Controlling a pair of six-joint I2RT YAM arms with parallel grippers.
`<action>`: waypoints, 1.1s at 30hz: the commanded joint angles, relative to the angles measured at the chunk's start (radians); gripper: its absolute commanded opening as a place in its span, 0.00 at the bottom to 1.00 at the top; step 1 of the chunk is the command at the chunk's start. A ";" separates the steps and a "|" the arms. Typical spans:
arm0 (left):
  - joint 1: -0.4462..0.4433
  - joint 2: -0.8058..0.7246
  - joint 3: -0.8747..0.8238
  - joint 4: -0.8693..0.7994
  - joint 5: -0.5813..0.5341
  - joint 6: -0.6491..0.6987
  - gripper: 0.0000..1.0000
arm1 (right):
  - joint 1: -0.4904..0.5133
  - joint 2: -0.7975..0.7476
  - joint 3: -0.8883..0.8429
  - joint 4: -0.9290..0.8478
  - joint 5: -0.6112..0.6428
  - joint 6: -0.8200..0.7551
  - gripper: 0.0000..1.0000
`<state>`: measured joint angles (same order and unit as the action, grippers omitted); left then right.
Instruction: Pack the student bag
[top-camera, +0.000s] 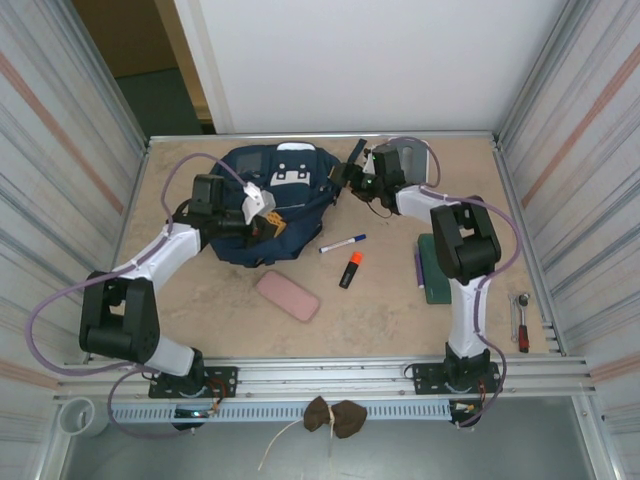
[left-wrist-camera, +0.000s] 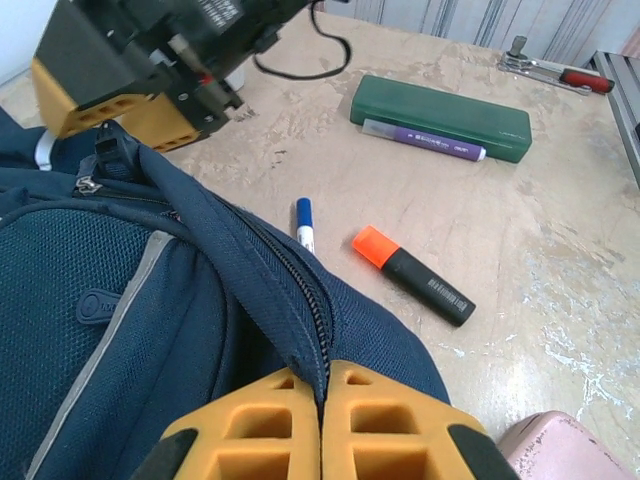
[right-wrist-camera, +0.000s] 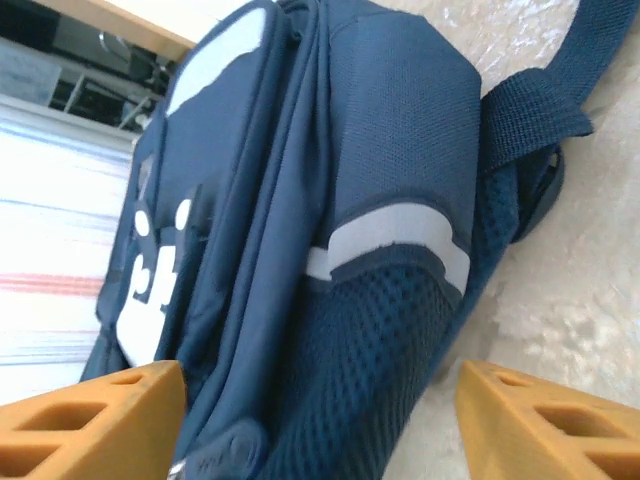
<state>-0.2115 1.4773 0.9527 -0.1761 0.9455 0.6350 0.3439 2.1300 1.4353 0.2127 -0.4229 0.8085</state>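
Student bag (top-camera: 275, 205) flat on table (top-camera: 400, 320), zipper edge pinched, nothing packed yet.
Left gripper (left-wrist-camera: 322, 395) clenched on bag's zipper edge, probably to lift the mouth open. Right gripper (right-wrist-camera: 320, 420) at bag's right side, jaws wide apart, gripping nothing. Pen (top-camera: 343, 243), highlighter (top-camera: 350, 270) and pink case (top-camera: 287, 296) lie just beside bag, likely to be packed.

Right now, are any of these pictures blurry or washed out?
Top view: even light, sharp. Left wrist view: the table glints on the right. Right wrist view: the student bag is crisp, the table behind it washed out at the top right.
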 joint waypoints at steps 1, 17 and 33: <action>-0.011 0.014 0.041 0.007 0.015 0.026 0.00 | -0.003 0.077 0.079 -0.052 -0.001 0.050 0.55; 0.089 0.082 0.116 -0.115 -0.702 -0.268 0.23 | 0.092 -0.092 -0.183 0.022 0.109 0.022 0.12; -0.079 -0.115 -0.021 0.102 -0.889 -0.812 0.61 | 0.212 -0.280 -0.217 -0.115 0.235 -0.350 0.41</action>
<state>-0.1997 1.3479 0.9325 -0.1364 0.1310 -0.0723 0.5713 1.8503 1.1774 0.1268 -0.2230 0.5713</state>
